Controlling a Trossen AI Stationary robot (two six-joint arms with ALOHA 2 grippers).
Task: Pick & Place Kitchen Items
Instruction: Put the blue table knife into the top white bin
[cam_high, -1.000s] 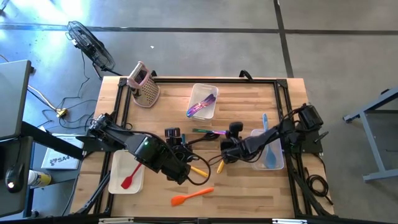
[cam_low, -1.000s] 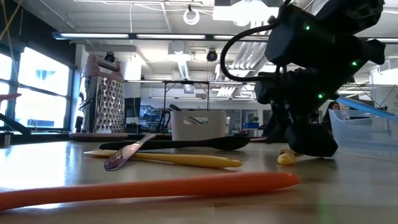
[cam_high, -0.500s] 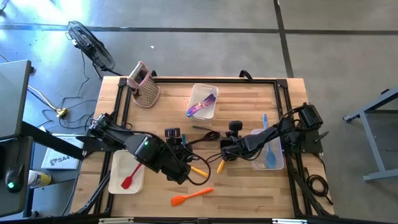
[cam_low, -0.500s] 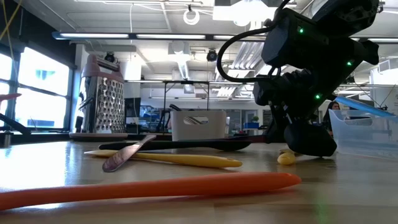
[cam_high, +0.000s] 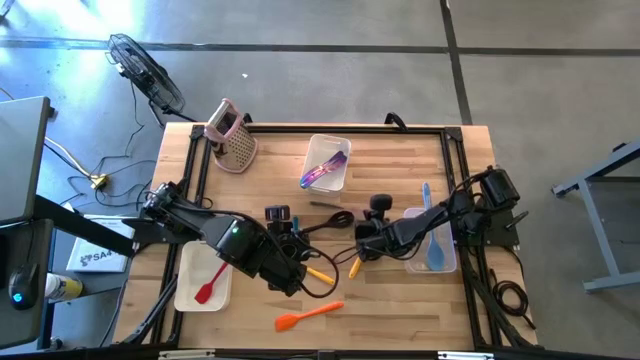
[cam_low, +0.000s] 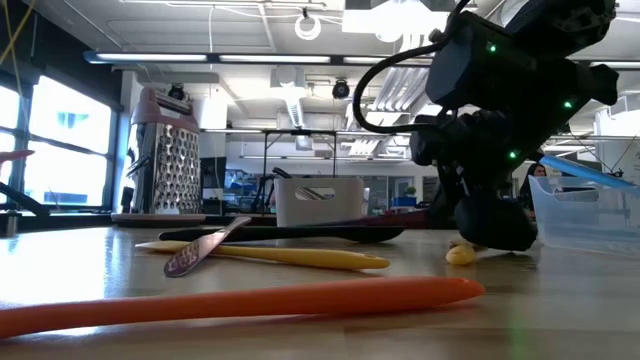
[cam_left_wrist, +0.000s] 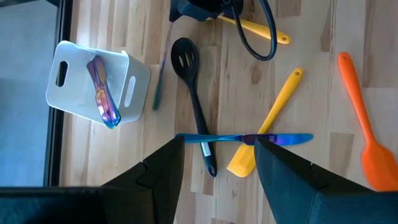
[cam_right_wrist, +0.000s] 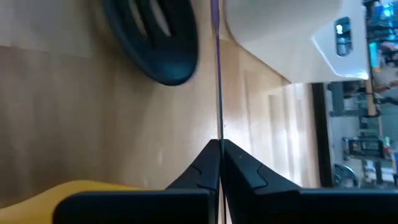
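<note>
My right gripper (cam_high: 358, 243) sits low over the table's middle, shut on a slim purple utensil (cam_right_wrist: 217, 68) that runs beside the black slotted spoon (cam_left_wrist: 193, 93). My left gripper (cam_left_wrist: 219, 149) is open, and its place in the high view (cam_high: 297, 274) is close to the near left of the right one. It hovers over an iridescent blue utensil (cam_left_wrist: 242, 138), which lies across a yellow spatula (cam_left_wrist: 267, 124) and the spoon's handle. Another yellow spatula (cam_high: 318, 272) and an orange spatula (cam_high: 310, 315) lie on the table. My right gripper pinches the purple utensil's near end (cam_right_wrist: 219, 134) between its two shut fingertips. The thin utensil shows edge-on and runs straight ahead from the fingers. The fingers come in low from the table's right side and lie along the utensil. Its purple handle (cam_low: 395, 221) shows about level above the black spoon.
A white bin (cam_high: 328, 160) with purple utensils stands at the far middle. A clear bin (cam_high: 432, 240) at the right holds a blue spatula. A white bin (cam_high: 203, 278) at the near left holds a red spatula. The pink grater (cam_high: 232, 135) stands at the far left.
The green-and-purple utensil beside the black spoon showed flat from above. It now shows only as a thin dark line. In the low view its purple handle has appeared beside my right gripper, above the spoon.
</note>
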